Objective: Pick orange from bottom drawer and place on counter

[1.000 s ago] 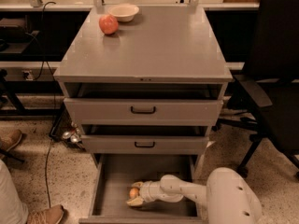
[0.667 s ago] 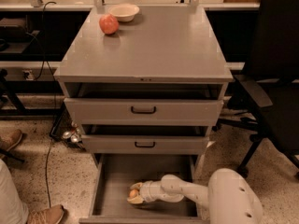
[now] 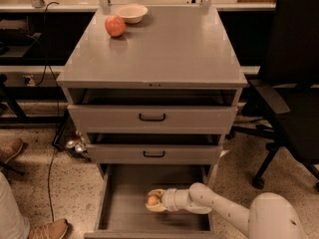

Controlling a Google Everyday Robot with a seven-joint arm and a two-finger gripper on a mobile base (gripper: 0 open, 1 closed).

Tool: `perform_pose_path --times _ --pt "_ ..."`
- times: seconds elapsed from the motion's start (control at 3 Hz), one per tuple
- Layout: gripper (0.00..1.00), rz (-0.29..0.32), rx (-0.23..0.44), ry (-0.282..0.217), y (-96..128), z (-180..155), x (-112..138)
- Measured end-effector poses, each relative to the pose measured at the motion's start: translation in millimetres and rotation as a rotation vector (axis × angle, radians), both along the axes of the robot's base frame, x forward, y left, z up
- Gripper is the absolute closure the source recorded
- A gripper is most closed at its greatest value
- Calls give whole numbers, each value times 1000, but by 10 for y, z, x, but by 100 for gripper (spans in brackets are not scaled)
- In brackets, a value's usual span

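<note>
Slightly rightward since a second ago, the gripper (image 3: 155, 202) and the orange (image 3: 152, 200) have shifted together inside the bottom drawer (image 3: 124, 205), and now sit near its middle, toward the front. In the camera view, the arm reaches in from the drawer's right side, low over its floor, likely because the fruit lies under the two shallower drawers. Its fingers (image 3: 157, 209) look clamped on the orange, one on the drawer's rear side of it and one on the front side, with the fruit showing between them. Well above the drawer, the worktop (image 3: 164, 49) is where it must go.
</note>
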State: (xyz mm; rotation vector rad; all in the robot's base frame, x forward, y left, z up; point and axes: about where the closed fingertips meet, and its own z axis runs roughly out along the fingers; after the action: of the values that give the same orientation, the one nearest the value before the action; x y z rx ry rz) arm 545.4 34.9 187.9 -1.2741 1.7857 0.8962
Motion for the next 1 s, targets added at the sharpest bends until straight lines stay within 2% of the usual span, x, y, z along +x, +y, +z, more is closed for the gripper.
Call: perform_pose_path --times 0.33,0.67,1.0 --pt "100 24 83 -62 -438 672 2" --pt "100 26 81 -66 -442 700 -9" --pt "100 42 60 -137 -500 1144 -187"
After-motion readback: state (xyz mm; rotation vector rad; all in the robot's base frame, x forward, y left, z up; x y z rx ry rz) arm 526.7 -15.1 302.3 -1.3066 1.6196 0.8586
